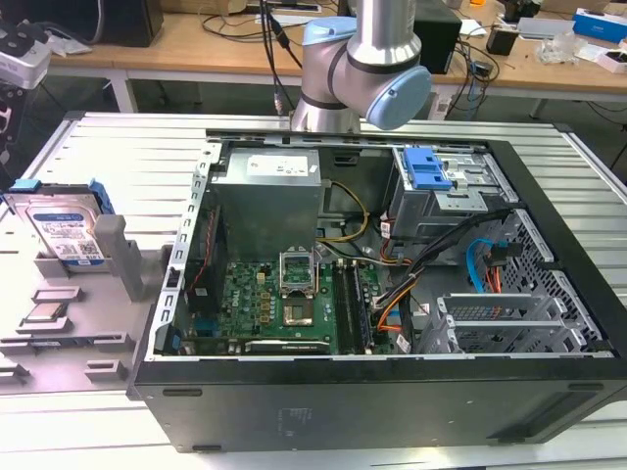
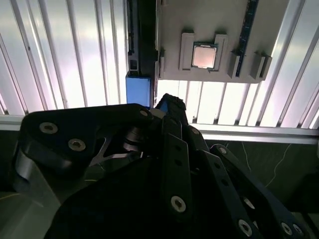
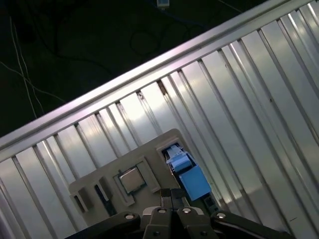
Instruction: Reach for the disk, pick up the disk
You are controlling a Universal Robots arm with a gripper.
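In the exterior view the disk stands on edge in a grey holder on the exterior view's left, outside the computer case; it is silver with a blue-and-white label and blue rails. In both wrist views I look down on it edge-on: a dark slim body with a blue rail end. My black gripper hovers above, just beside that blue end, without touching it. Its fingers are shut together with nothing between them.
A small square processor chip sits in a pocket of the grey fixture beside the disk. An open computer case takes up the middle of the ribbed metal table. The arm's elbow rises behind the case.
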